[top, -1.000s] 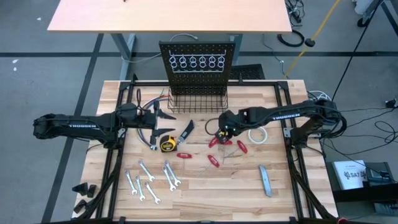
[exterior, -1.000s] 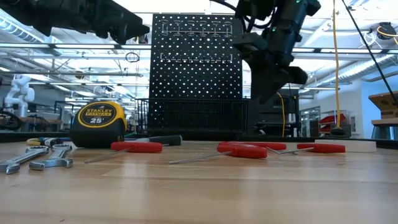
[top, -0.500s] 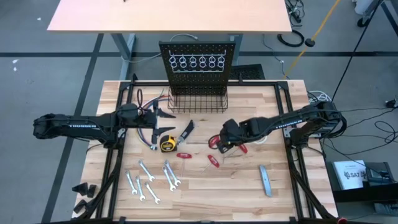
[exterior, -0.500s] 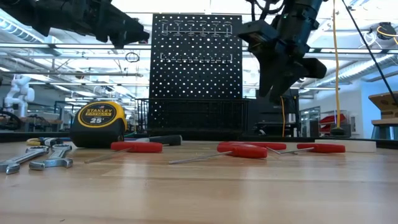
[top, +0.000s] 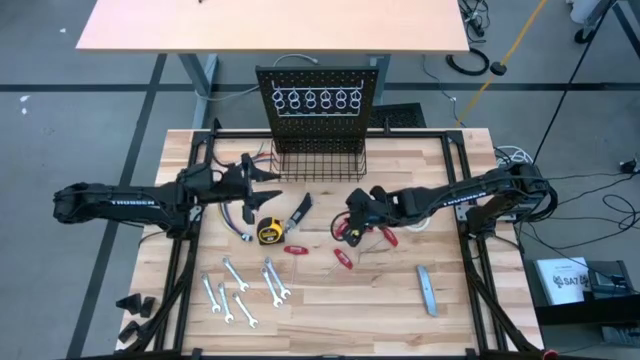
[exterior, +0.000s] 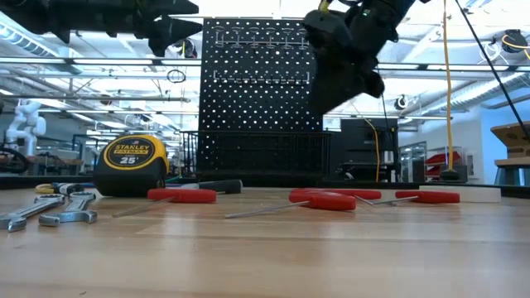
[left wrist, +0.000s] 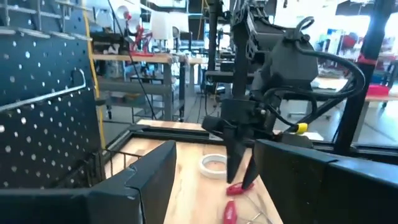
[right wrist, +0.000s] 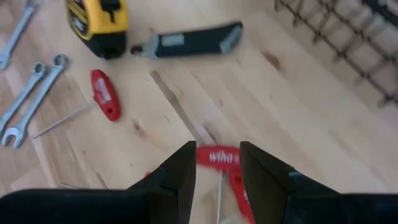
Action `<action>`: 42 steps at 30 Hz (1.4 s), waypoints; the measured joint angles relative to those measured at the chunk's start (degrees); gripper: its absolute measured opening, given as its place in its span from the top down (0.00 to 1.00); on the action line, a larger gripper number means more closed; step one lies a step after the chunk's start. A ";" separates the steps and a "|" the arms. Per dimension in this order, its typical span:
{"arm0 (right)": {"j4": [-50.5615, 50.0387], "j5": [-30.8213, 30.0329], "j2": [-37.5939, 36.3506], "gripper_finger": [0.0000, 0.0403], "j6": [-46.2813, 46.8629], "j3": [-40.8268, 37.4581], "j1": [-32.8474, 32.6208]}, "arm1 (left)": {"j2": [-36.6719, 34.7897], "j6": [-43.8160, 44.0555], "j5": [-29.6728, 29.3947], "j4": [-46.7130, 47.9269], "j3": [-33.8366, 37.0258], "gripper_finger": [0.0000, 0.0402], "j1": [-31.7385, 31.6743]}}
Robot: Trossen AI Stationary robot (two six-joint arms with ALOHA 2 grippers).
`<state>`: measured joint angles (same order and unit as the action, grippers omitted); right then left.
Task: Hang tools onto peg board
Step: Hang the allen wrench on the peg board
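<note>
Two grippers are up off the table and both look empty: the right gripper (top: 352, 222) hangs with its fingers partly apart just above the red tools (top: 345, 232) near the table's middle, and the left gripper (top: 262, 178) sits open wide at about 12 o'clock from the tape measure (top: 269, 231). The peg board (top: 320, 90) stands at 12 o'clock on the table's far edge. The wrenches (top: 243, 290) lie down at 7 o'clock, nothing touching them.
</note>
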<state>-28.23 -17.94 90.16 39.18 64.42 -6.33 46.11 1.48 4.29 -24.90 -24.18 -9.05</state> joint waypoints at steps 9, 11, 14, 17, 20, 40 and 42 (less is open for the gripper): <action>0.08 -0.04 -0.01 0.72 -5.20 0.00 -0.09 | 5.16 4.15 -10.28 -1.37 -0.27 0.44 3.86; -0.57 -0.07 -0.01 0.72 -6.31 -0.03 -0.49 | 6.96 4.24 -11.14 -2.98 -0.27 0.44 4.71; -0.66 -0.17 -0.03 0.72 -6.94 -1.17 -1.01 | 9.43 4.20 -11.95 -5.17 -0.27 0.44 5.62; -0.66 -0.15 -0.03 0.72 -5.53 -2.43 -1.33 | 11.28 4.17 -13.40 -5.16 -0.29 0.44 5.83; -0.72 -0.06 -0.03 0.72 -3.00 -3.53 -1.29 | 12.70 3.77 -13.76 -4.40 -0.29 0.44 5.72; 0.27 -7.70 -0.03 0.72 0.65 -4.35 -1.16 | 14.29 9.52 -6.34 15.32 -2.40 0.44 10.38; 0.28 -9.67 -0.03 0.72 0.61 -4.35 -1.11 | 14.27 10.29 -6.53 23.13 -5.82 0.44 13.22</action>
<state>-27.94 -27.61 90.13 39.78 60.07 -7.44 60.38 11.77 -2.24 -1.77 -30.00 4.17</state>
